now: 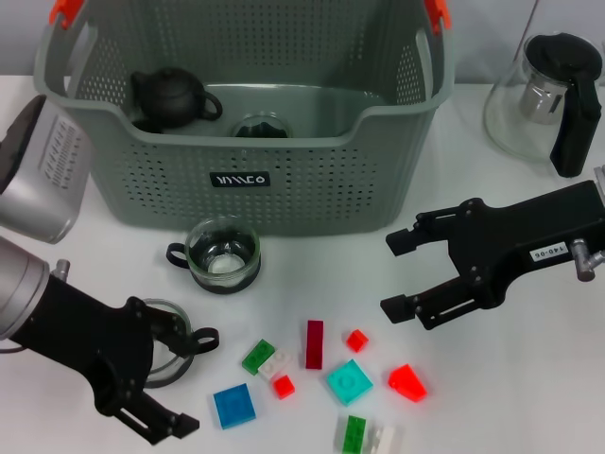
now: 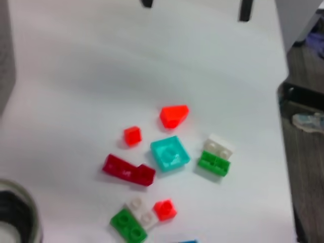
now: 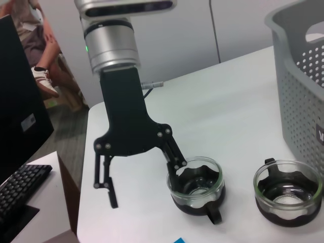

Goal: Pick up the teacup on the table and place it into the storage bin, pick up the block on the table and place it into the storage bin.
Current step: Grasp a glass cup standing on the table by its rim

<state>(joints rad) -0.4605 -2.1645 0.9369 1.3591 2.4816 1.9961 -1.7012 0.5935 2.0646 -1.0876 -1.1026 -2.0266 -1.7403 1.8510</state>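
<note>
We see left gripper [image 1: 184,378] spread open at teacup [image 1: 165,355], near table's [image 1: 529,378] front-left edge; right gripper [image 1: 402,274] open, idle.

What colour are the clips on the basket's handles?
Orange-red clips on the grey-green basket, best in the head view.

Surface: white tabletop [image 1: 284,303].
Rear: grey-green perforated storage bin [image 1: 312,180]; glass carafe with black handle [image 1: 553,95] at the right rear corner.
Centre: glass teacup [image 1: 222,255] just in front of the bin; second glass teacup [image 1: 170,355] near the front left.
Front: scattered blocks, including dark red bar [image 1: 314,343], cyan square [image 1: 350,381], blue square [image 1: 233,406], red wedge [image 1: 407,382].
</note>
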